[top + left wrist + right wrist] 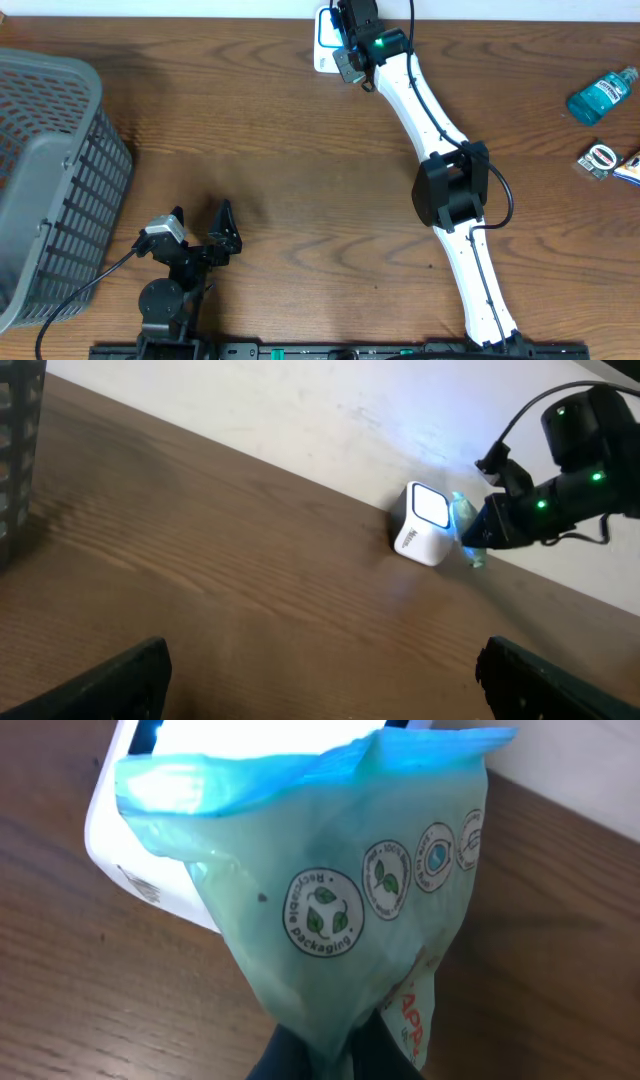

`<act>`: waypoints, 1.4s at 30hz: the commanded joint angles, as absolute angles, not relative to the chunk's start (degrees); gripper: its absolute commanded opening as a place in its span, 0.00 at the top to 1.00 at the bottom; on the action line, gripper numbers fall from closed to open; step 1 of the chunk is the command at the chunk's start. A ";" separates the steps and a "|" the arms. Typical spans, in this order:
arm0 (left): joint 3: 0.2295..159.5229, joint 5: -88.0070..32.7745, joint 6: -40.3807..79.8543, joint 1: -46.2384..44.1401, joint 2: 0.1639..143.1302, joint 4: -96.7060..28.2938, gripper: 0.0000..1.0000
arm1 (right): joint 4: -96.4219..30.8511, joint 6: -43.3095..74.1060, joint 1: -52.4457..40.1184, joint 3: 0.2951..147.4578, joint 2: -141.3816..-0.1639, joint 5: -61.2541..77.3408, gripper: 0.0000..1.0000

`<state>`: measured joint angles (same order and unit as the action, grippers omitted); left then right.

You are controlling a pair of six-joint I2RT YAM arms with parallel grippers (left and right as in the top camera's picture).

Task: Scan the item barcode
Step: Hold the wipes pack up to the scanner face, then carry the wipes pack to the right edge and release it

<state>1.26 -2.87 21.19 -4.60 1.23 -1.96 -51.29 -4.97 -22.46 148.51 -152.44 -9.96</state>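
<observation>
A brown wooden table (280,150) ran up to a plain white wall (300,410). At the far edge of the table, close to the wall, sat a small white cube-shaped scanner (420,530), and its window glowed bright.

We saw the right gripper (330,1055) reached out to the scanner, its jaws pinched shut on the bottom edge of a soft blue-green packet (330,900). The packet stood upright from the fingers, with its top edge up against the lit window. We judged it was held from below so that the fingers covered as little of the printed faces as possible and the light could fall on the side turned toward the scanner. The side turned toward us showed a recyclable-packaging symbol and other round marks. We could not see a barcode, and could not tell whether one faced the window.

The left gripper (200,228) hung well above the near side of the table, jaws spread wide and holding nothing. It was well apart from the scanner, probably parked there to leave the other arm room.

A grey slatted basket (50,150) stood at the left edge. A blue mouthwash bottle (600,97) and a few small packages (600,160) lay at the far right, probably waiting to be scanned in turn.
</observation>
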 commanded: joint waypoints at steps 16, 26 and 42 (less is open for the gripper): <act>0.23 -2.15 21.12 -4.40 1.04 -3.86 0.02 | -85.73 1.69 -4.32 166.21 -152.40 -13.21 0.99; 0.23 -2.15 21.12 -4.40 1.04 -3.86 0.02 | -78.63 -0.05 11.70 150.21 -152.51 -13.80 0.99; 0.23 -2.15 21.10 -4.40 1.04 -3.86 0.02 | -79.18 4.69 18.59 148.38 -139.85 -7.40 0.01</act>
